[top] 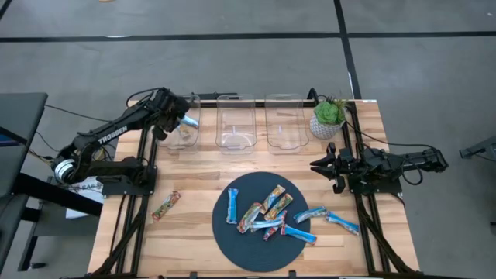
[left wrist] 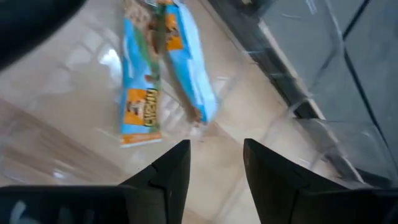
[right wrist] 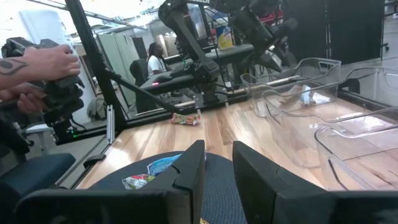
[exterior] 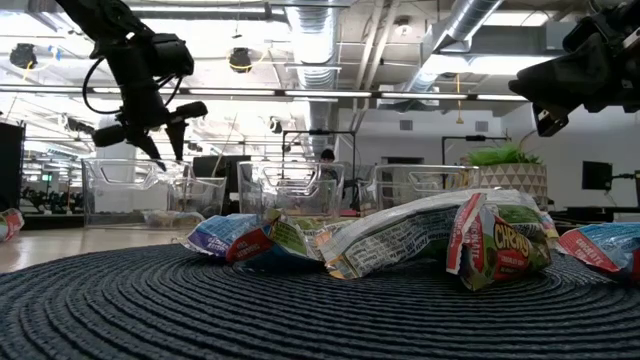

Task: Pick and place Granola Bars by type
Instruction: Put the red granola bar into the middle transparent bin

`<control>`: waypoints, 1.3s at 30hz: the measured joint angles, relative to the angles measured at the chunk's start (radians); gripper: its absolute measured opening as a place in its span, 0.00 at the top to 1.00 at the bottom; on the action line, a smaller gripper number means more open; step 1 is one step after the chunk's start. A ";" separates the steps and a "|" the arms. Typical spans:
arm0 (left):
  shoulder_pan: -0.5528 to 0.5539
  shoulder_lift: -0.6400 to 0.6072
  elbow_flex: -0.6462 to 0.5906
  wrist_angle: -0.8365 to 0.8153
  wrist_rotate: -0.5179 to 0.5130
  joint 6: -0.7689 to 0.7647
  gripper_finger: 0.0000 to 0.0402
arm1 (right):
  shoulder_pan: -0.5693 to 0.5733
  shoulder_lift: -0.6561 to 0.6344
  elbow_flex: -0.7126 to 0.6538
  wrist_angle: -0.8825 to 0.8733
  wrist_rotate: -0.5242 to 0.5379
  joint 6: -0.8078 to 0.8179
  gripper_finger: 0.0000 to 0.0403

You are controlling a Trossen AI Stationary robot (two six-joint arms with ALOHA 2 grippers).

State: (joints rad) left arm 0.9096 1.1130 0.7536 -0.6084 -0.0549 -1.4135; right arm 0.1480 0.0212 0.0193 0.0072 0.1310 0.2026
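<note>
While both arms hang above it, the wooden desk [top: 194, 167] carries everything, and the biggest thing on it is the round dark woven mat [top: 232, 240] at the front centre. Behind the mat, three clear bins stand in a row along the far edge: the left bin [top: 183, 139], the middle bin [top: 236, 132] and the right bin [top: 284, 132], with a small potted plant [top: 328, 116] just beside the right one. The left arm [top: 108, 139] reaches from the desk's left side over the left bin, and its left gripper [left wrist: 214, 165] hovers above that bin with its fingers [left wrist: 174, 168] parted and empty; below them, two blue-wrapped bars [left wrist: 161, 68] lie side by side on the bin's floor. The right arm [top: 403, 164] waits at the desk's right edge, its right gripper [right wrist: 217, 165] pointing inward with fingers [right wrist: 189, 171] slightly apart and nothing between them. Most of the Granola Bars [top: 267, 211] lie loosely heaped on the mat, blue and multicoloured ones mixed and some overlapping. One more blue bar lies across the mat's right edge, another sits on the wood just right of the mat, and one multicoloured bar [top: 166, 206] lies alone on the wood to the mat's left. Beyond the desk, the right wrist view catches a person's hands [right wrist: 37, 68] holding a dark device.
</note>
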 joint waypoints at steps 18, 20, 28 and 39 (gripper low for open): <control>-0.160 -0.093 0.000 0.296 0.003 0.212 0.65 | 0.000 0.000 0.000 0.000 0.000 0.000 0.81; -0.198 -0.105 0.000 0.343 -0.010 0.265 0.65 | 0.000 0.000 0.000 0.000 0.000 0.000 0.81; -0.387 -0.113 0.000 0.562 0.002 0.471 0.65 | 0.000 0.000 0.000 0.000 0.000 0.000 0.81; -0.712 -0.113 0.000 0.617 0.085 0.802 0.65 | 0.000 0.000 0.000 0.000 0.000 0.000 0.81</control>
State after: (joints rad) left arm 0.1978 0.9997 0.7536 0.0087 0.0304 -0.6113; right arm 0.1478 0.0212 0.0193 0.0072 0.1310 0.2028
